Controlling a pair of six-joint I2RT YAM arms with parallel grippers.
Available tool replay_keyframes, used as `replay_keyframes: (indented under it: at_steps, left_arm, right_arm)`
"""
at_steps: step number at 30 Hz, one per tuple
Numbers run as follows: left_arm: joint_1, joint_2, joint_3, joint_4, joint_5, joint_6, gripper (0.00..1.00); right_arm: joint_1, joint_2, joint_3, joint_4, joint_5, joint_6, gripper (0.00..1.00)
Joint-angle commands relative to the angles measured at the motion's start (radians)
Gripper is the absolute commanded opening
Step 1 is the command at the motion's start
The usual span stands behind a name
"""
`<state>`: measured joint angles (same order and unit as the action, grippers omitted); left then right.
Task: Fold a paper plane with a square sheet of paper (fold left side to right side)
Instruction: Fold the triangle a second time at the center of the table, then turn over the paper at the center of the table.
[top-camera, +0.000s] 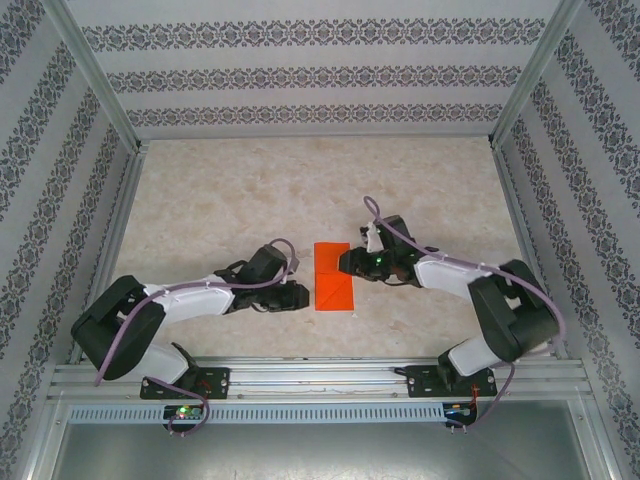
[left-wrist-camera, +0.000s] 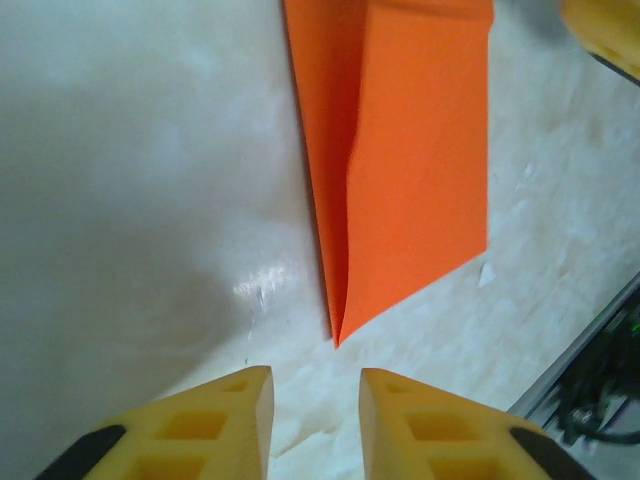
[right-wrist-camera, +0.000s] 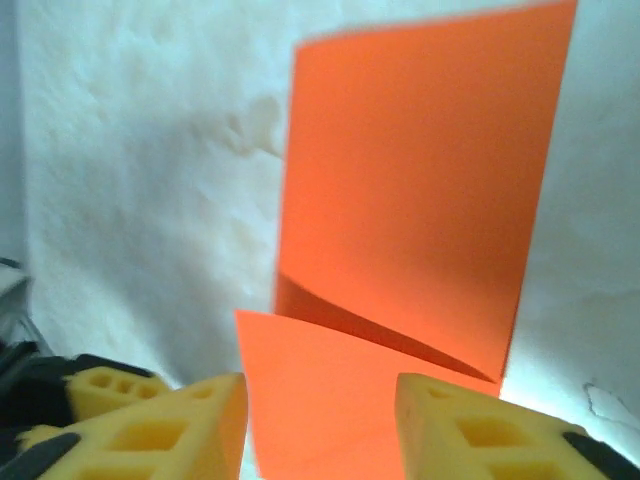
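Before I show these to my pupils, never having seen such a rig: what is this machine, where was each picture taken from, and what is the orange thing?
These are two robot arms bolted side by side at the near edge of a table. The overhead picture comes from a fixed camera above and behind them. The other two come from a camera on each wrist; the yellow blocks at the bottom are its fingers. The orange thing is a sheet of paper, already creased into a narrower shape, lying on the table between the arms. The left tool is open and holds nothing; the paper's pointed end lies just ahead. The right tool is open too, with a raised flap of paper between its fingers; whether they touch it, I cannot tell.
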<state>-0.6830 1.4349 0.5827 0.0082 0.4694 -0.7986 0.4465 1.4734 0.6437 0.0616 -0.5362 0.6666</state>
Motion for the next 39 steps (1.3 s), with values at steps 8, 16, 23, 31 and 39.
replay_keyframes:
  at_steps: [8, 16, 23, 31, 39]
  left_arm:
    - [0.076, 0.134, 0.123, 0.135, 0.120, 0.043, 0.38]
    - [0.076, 0.285, 0.201, 0.161, 0.149, 0.074, 0.38]
    - [0.076, 0.301, 0.195, 0.219, 0.134, 0.063, 0.09]
    - [0.076, 0.190, 0.111, 0.283, 0.081, 0.041, 0.01]
    - [0.076, 0.136, 0.051, 0.329, 0.045, 0.012, 0.00]
  right_arm:
    - [-0.048, -0.228, -0.162, -0.020, 0.085, -0.025, 0.78]
    - [-0.048, -0.308, -0.234, -0.020, 0.076, -0.010, 0.79]
    - [-0.046, -0.309, -0.244, -0.006, 0.025, -0.011, 0.68]
    - [0.001, -0.227, -0.257, 0.185, -0.021, 0.087, 0.59]
    - [0.085, -0.088, -0.210, 0.351, 0.000, 0.145, 0.59]
